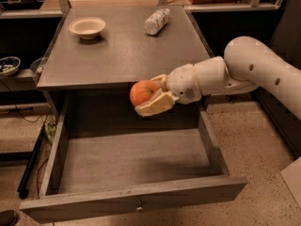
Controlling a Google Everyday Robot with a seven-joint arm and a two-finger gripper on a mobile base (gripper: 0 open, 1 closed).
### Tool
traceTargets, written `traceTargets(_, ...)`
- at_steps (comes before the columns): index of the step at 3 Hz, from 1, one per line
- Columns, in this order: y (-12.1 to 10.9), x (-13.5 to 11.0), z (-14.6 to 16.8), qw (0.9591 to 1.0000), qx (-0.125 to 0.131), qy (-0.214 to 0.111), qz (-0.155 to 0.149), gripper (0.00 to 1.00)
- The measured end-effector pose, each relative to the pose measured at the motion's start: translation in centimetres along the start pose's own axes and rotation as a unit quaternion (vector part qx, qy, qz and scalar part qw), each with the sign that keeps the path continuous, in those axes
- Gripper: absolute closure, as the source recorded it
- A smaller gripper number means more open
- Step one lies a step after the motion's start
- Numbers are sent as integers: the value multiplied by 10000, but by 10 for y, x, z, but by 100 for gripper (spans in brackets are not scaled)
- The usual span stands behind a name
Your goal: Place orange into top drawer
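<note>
Gripper fingers [153,106] clasp orange [142,92] above open top drawer [136,193].

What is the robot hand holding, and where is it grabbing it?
The gripper holds the orange, pinched between one finger above and one below, over the open top drawer.
</note>
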State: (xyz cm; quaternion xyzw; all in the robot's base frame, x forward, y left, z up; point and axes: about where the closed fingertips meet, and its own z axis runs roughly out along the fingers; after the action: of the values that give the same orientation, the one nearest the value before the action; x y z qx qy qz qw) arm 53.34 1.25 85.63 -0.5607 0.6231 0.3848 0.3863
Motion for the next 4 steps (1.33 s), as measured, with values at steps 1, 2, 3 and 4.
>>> traceTargets(1, 10, 15, 3, 9998, -60, 101, 145, 100)
traceTargets(2, 19, 37, 16, 9986, -242, 364, 314, 100)
traceTargets(3, 20, 38, 18, 9985, -255, 361, 330, 100)
traceTargets(4, 19, 50, 28, 9976, -289, 457, 432, 100)
